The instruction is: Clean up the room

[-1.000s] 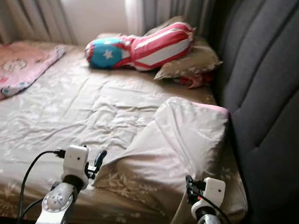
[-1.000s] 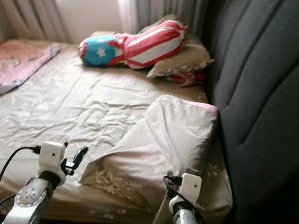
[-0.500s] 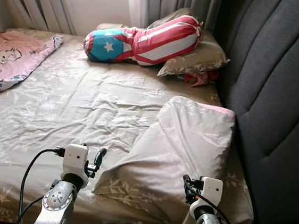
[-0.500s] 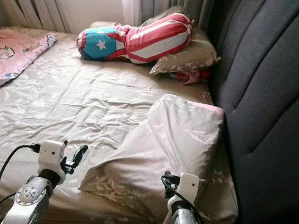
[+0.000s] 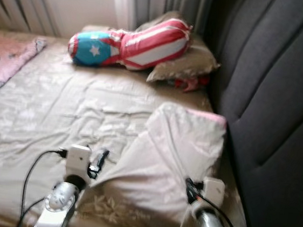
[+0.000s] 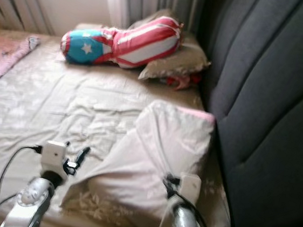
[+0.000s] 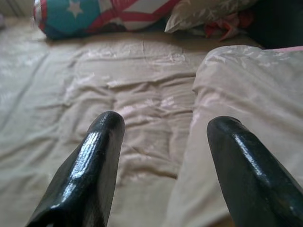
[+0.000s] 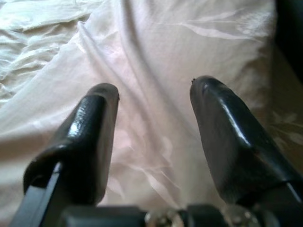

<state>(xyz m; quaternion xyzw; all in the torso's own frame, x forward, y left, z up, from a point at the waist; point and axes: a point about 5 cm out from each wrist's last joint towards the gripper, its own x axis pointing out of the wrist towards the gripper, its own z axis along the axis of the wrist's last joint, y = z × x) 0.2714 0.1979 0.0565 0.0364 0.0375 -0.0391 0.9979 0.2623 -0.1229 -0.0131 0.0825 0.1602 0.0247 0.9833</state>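
A large beige pillow (image 5: 175, 148) lies crooked on the near right of the bed (image 5: 49, 108), against the dark headboard (image 5: 273, 94). My left gripper (image 7: 165, 122) is open and hovers over the wrinkled sheet just left of that pillow's edge. My right gripper (image 8: 154, 87) is open too, low over the pillow's near end, with nothing between its fingers. At the far end a red, white and blue star bolster (image 5: 129, 42) rests on a second beige pillow (image 5: 186, 63).
A red cloth (image 5: 186, 83) pokes out beside the far pillow. A pink blanket (image 5: 5, 60) lies on the bed's far left. Grey curtains (image 5: 152, 0) hang behind the bed. The padded headboard runs along the right side.
The whole picture has shifted and blurred, so the camera has moved. Both arms keep the same pose with their grippers open. Nothing on the bed has moved.
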